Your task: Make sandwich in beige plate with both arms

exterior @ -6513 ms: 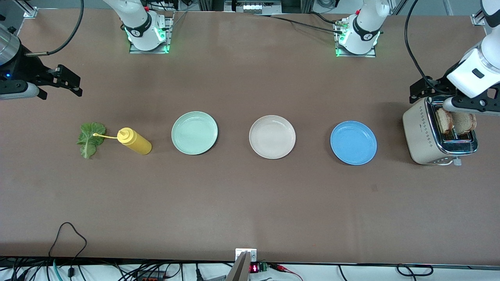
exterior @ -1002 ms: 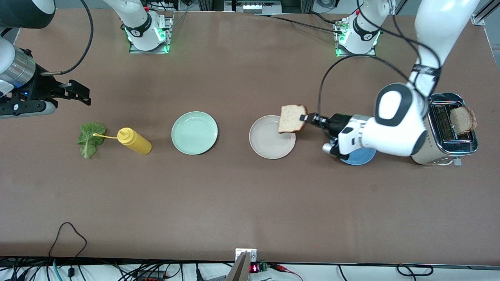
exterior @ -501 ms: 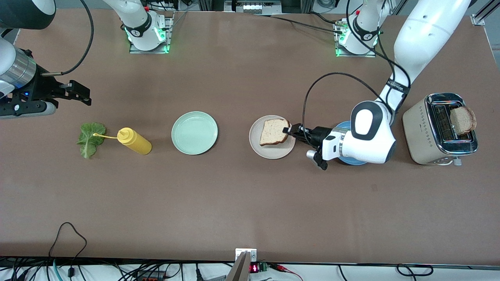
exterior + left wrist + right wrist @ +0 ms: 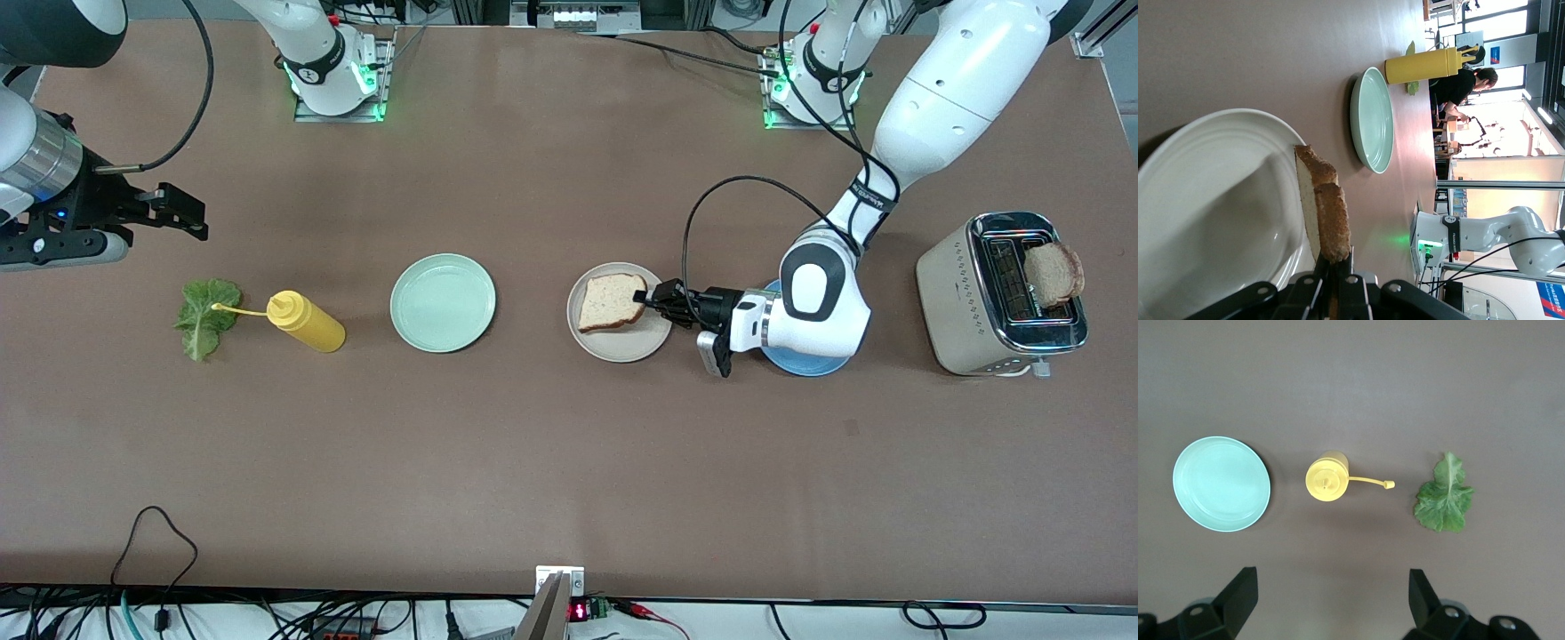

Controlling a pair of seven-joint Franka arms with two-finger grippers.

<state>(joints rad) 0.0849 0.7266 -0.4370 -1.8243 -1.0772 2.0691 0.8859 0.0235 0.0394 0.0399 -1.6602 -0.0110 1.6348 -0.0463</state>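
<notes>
The beige plate (image 4: 620, 345) sits at the table's middle. One bread slice (image 4: 608, 313) lies flat and low over it, with my left gripper (image 4: 642, 298) shut on its crust edge. The left wrist view shows the same slice (image 4: 1321, 207) edge-on, pinched between the fingers (image 4: 1346, 263), with the plate (image 4: 1211, 220) just under it. A second bread slice (image 4: 1053, 271) stands in the toaster (image 4: 965, 302). The lettuce leaf (image 4: 204, 316) lies at the right arm's end. My right gripper (image 4: 188, 218) waits open and empty above the table there, and the right wrist view shows the lettuce (image 4: 1443, 497) below it.
A yellow squeeze bottle (image 4: 307, 322) stands beside the lettuce, its nozzle toward the leaf. A mint-green plate (image 4: 443, 302) sits between the bottle and the beige plate. A blue plate (image 4: 805, 363) is partly hidden under the left arm's wrist.
The left arm has brought the bread slice down from above the plate's edge and laid it flat, low over the beige plate. The right arm has not moved.
</notes>
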